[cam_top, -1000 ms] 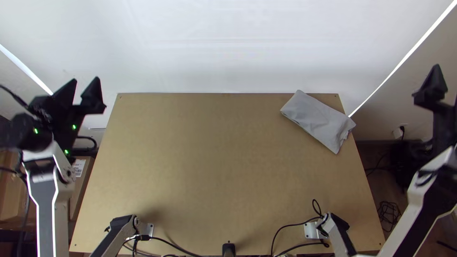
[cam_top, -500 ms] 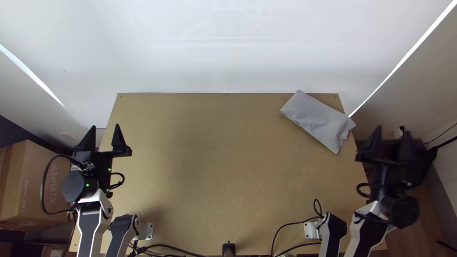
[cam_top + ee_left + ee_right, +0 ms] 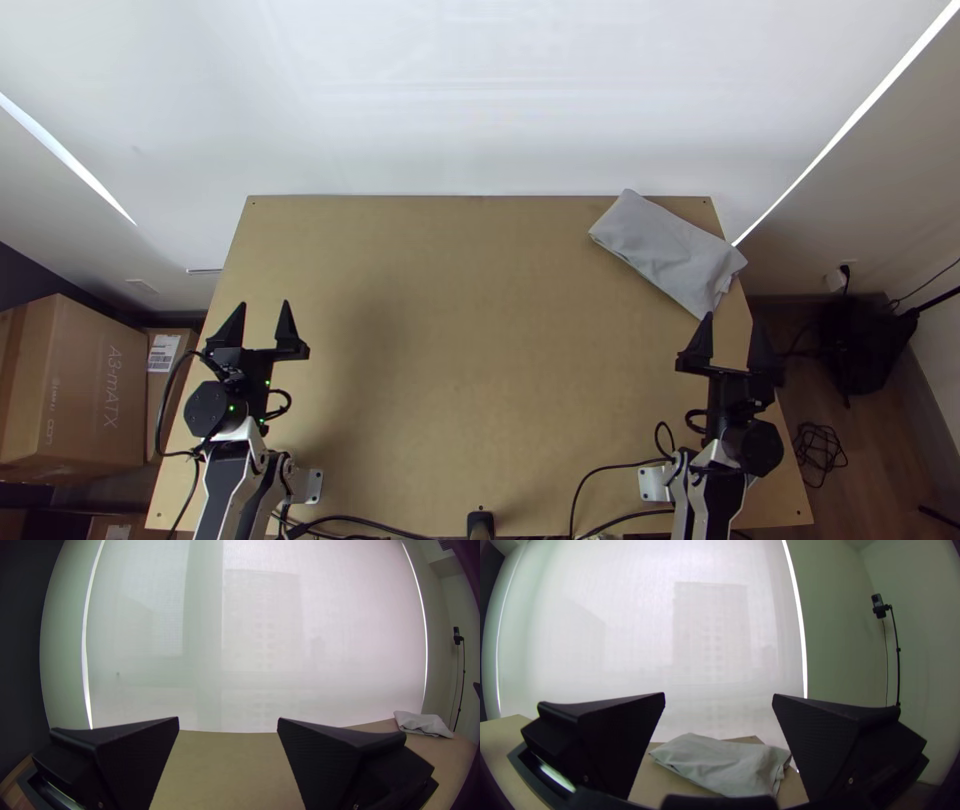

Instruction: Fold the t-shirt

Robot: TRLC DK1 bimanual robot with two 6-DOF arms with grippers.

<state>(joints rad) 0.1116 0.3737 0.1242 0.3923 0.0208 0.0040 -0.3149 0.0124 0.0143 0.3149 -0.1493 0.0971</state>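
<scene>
left gripper [image 3: 263, 304], right gripper [image 3: 734, 318]: fingers spread. t-shirt [image 3: 668, 250] folded. box [image 3: 80, 390] lettered; smaller box [image 3: 158, 393] labelled.

Top view: a large brown cardboard box [image 3: 95, 385] and a smaller cardboard box [image 3: 156, 400] with a white label stand side by side, left of the table; at right, 1 loose black cable coil [image 3: 820, 450] lies on the brown wooden floor [image 3: 865, 490]. Right wrist view: 1 thin black stand [image 3: 898, 662] bears a small black device [image 3: 878, 606].

Office-like room (perhaps a lab), translucent window blind [image 3: 260, 640], cardboard boxes [image 3: 90, 400]
</scene>
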